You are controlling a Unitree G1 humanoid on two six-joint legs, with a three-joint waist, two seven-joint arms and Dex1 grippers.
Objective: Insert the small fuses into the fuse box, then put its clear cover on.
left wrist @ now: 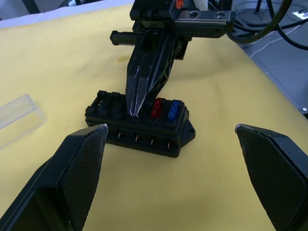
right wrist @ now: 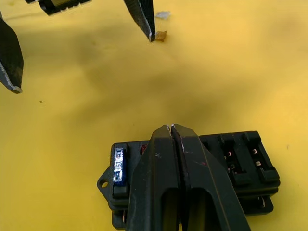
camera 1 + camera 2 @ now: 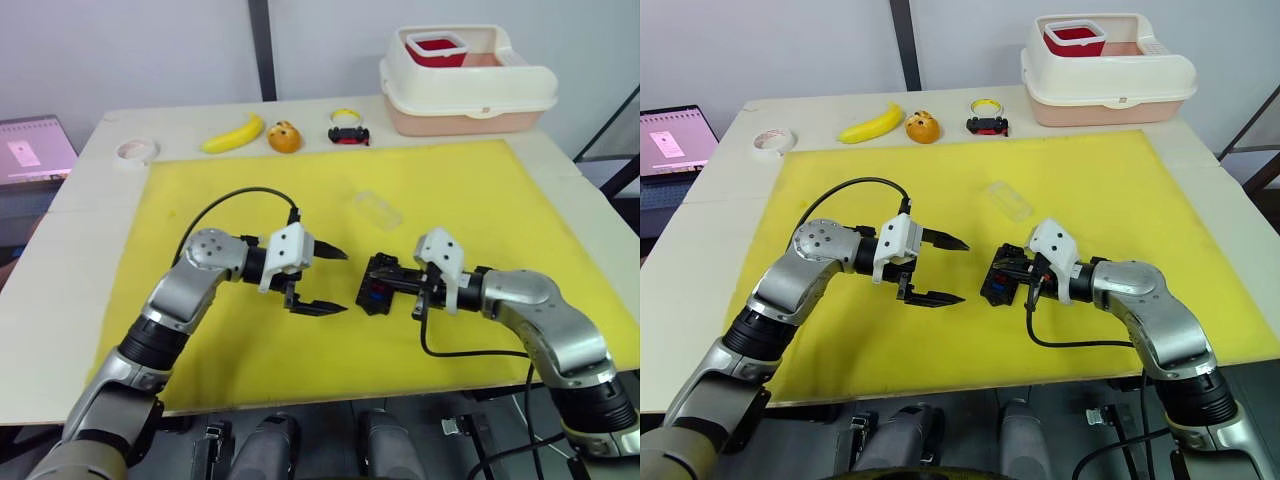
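Two grippers meet over one fuse box (image 3: 378,284) on the yellow mat.
Left gripper (image 3: 333,281) fingers gape wide, empty; right gripper (image 1: 136,111) fingers pinched together, tips on the box beside one red (image 1: 156,108) and one blue fuse (image 1: 173,110). Beyond lies one clear cover (image 3: 377,209).

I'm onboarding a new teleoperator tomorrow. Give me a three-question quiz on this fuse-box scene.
1. True or false: the clear cover already sits on the fuse box.
2. Which gripper is open: A left, B right?
3. Fill in: beside the blue fuse in the box stands a ___ fuse.

Key: 1 false, it lies apart on the yellow mat; 2 A; 3 red.
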